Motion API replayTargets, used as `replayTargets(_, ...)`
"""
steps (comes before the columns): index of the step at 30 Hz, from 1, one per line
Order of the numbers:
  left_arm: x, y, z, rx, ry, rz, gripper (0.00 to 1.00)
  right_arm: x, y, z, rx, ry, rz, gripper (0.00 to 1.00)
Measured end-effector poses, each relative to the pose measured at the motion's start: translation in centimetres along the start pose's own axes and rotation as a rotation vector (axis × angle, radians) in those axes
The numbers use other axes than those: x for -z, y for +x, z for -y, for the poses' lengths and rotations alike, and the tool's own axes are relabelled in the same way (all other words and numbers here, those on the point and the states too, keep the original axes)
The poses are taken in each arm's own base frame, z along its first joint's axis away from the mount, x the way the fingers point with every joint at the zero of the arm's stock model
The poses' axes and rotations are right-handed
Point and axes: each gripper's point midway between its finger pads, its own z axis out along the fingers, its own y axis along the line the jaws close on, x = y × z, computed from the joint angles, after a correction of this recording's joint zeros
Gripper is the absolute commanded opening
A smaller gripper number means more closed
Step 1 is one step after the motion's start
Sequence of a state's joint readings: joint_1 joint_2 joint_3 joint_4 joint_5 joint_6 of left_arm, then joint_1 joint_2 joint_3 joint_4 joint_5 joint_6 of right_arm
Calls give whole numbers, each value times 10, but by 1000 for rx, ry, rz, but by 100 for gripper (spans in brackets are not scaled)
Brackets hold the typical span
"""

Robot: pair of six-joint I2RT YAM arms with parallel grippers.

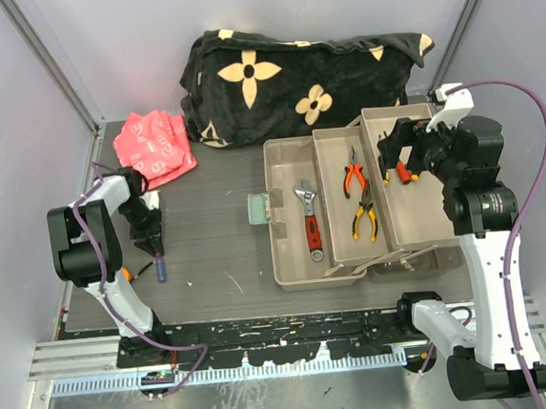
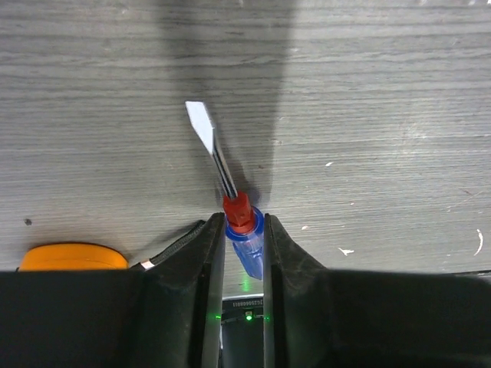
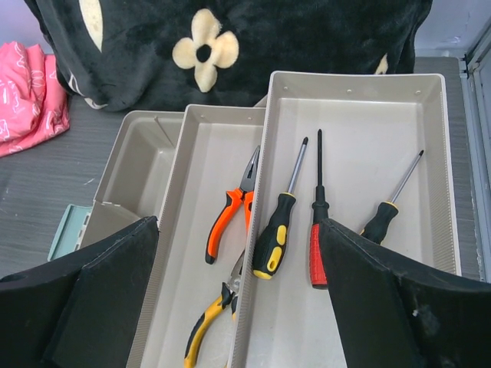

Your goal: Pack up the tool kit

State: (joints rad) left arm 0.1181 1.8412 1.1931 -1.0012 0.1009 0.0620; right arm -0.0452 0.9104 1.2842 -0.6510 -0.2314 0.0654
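The tool kit box [image 1: 293,272] stands open right of centre with its beige trays folded out. A red-handled wrench [image 1: 311,222] lies in the left compartment. Orange pliers [image 1: 353,178] and yellow pliers [image 1: 364,221] lie in the middle tray. Three screwdrivers [image 3: 275,234] lie in the right tray [image 3: 430,161]. My right gripper [image 3: 236,230] hangs open and empty above these trays. My left gripper [image 2: 244,230] is down at the table on the left, shut on a blue-handled flat screwdriver [image 2: 247,241]. The orange tape measure [image 2: 73,257] lies just left of it.
A black flower-patterned blanket [image 1: 300,78] is heaped at the back. A pink bag [image 1: 156,148] lies at the back left. The box's mint latch [image 1: 261,207] sticks out on its left side. Cage walls close both sides.
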Motion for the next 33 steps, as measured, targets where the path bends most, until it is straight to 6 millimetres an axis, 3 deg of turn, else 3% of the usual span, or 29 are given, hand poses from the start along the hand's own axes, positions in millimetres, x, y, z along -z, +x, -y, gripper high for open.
replayTargets(1, 0, 1, 0, -1, -2, -4, 2, 0, 0, 0, 0, 0, 1, 90)
replayTargets(2, 0, 2, -1, -5, -4, -8, 0, 0, 0, 0, 0, 1, 2, 90)
replayTargets(11, 6, -1, 0, -2, 0, -11, 0, -1, 1, 0, 0, -2, 2, 90)
replayTargets(14, 23, -16, 8, -5, 35, 30, 0, 1, 2, -5, -4, -26, 3, 90)
replayTargets(17, 53, -45, 24, -23, 114, 134, 0, 0, 1, -20, -33, -112, 12, 90)
replayTargets(21, 106, -71, 58, -81, 248, 307, 0, -5, 2, -56, -126, -318, 26, 89)
replayTargets(24, 146, -74, 92, -147, 353, 421, 0, -7, 9, -80, -195, -453, 13, 88)
replayTargets(29, 210, -58, 163, -323, 532, 592, 0, -1, 10, -135, -196, -650, -22, 87)
replayTargets(30, 224, -53, 180, -366, 572, 625, 0, 1, 13, -154, -180, -697, -39, 87)
replayTargets(33, 251, -38, 215, -457, 656, 681, 0, -1, 22, -190, -141, -776, -86, 87)
